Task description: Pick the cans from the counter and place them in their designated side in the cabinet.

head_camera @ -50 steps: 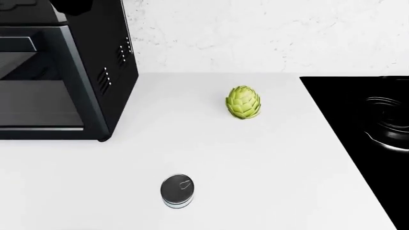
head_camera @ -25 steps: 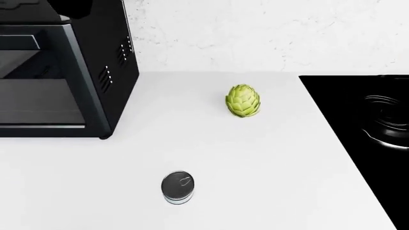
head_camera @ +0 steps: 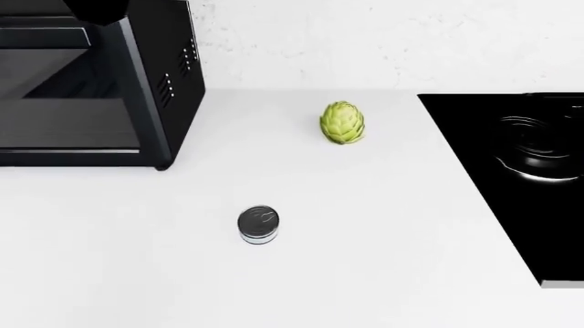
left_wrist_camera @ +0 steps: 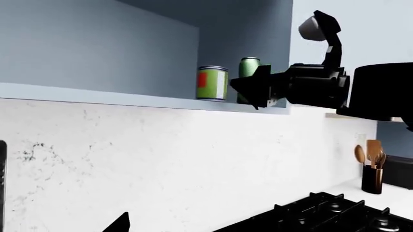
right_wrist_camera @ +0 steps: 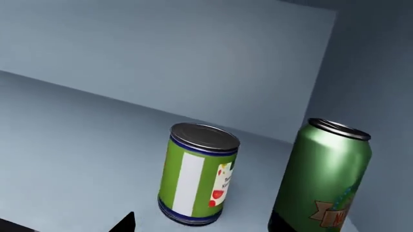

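We see the short flat metal tin with a dark lid (head_camera: 258, 225) standing upright on the plain white counter (head_camera: 383, 225), well apart from the green artichoke (head_camera: 342, 122) nearer the wall. A black oven-like appliance (head_camera: 91, 82) sits at one side, a black glass stovetop (head_camera: 520, 171) at the other. The tall green-and-white labelled can with a dark top (right_wrist_camera: 197, 174) stands upright on the blue-grey cabinet shelf (left_wrist_camera: 96, 94), beside a slim green drink can (right_wrist_camera: 322, 179). Our right tool (left_wrist_camera: 258, 87) hovers at the shelf edge near both; we cannot tell whether it is parted or closed. Only a dark tip of our left tool (left_wrist_camera: 119, 224) shows, state unclear.
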